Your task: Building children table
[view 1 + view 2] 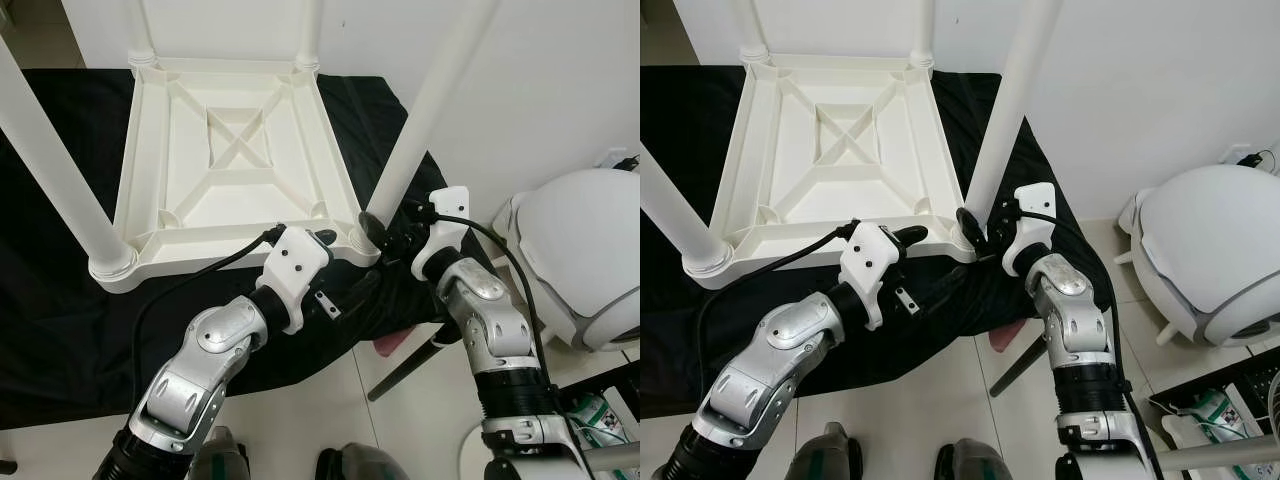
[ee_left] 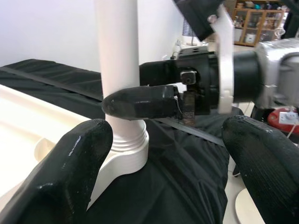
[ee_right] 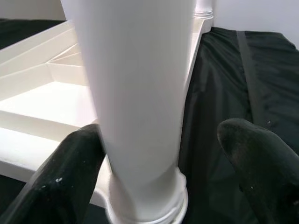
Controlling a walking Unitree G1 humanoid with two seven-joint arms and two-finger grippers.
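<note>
With the right end effector (image 1: 978, 232) open astride the white plastic table leg (image 1: 425, 110), close squarely before twisting it into the upturned white plastic tabletop (image 1: 180, 205), the open, empty left end effector (image 1: 325, 240) steadying.

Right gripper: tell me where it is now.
The right gripper is at the near right corner of the upturned white table, its open fingers either side of the leg base, beside the left gripper.

Table (image 1: 240, 150) of smooth, faintly glossy white plastic; black cloth (image 1: 60, 300) matt, creased; floor (image 1: 300, 420) glossy tile.

White table leg (image 3: 140, 102) between open right pincer (image 3: 161, 172).
</note>
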